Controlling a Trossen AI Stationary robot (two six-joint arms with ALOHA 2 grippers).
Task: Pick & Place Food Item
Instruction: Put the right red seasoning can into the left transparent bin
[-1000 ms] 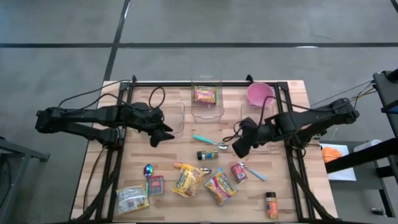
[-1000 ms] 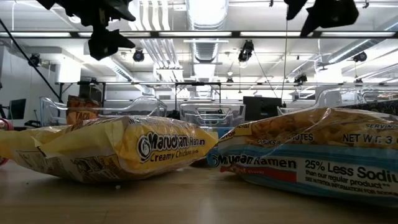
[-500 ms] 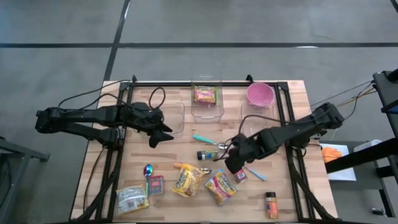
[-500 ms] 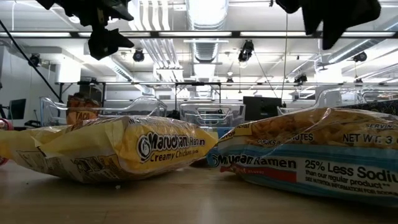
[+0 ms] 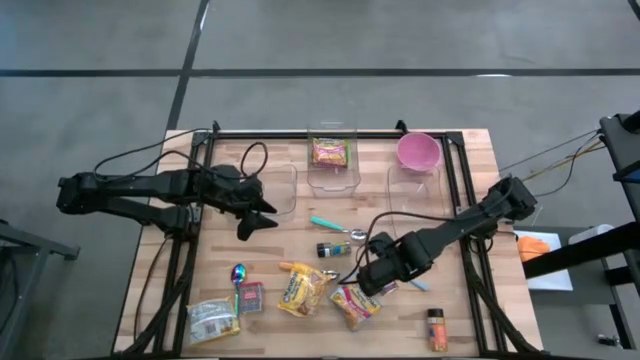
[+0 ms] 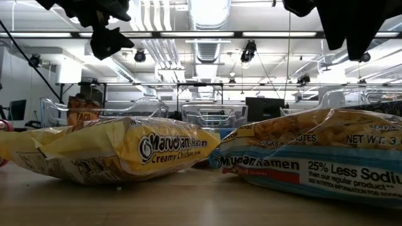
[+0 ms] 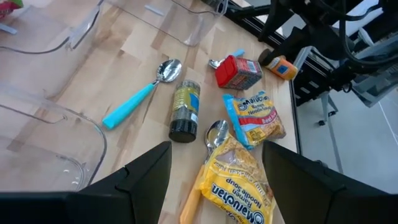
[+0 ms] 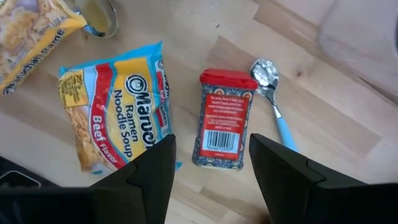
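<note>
Red spice tin [image 8: 225,118] untouched on bench [image 5: 470,150]; right hand [image 8: 211,167] spread above it, grasp and placement still ahead. Left hand [image 7: 214,171] spread, waiting.

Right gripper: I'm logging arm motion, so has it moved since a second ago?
Yes. In the high view the right gripper has moved away from the pink bowl, toward the near edge, and now hangs open over the red tin.

- Table [image 5: 470,150]: pale wood planks, matt.
- Ramen packets [image 8: 115,112]: glossy, crinkled plastic film.
- Red tin [image 8: 225,118]: smooth printed label, slight sheen.
- Spoon [image 7: 146,90]: shiny metal bowl, matt turquoise plastic handle.
- Bins [image 7: 56,124]: clear, glossy plastic.
- Pink bowl [image 5: 418,150]: smooth plastic.
</note>
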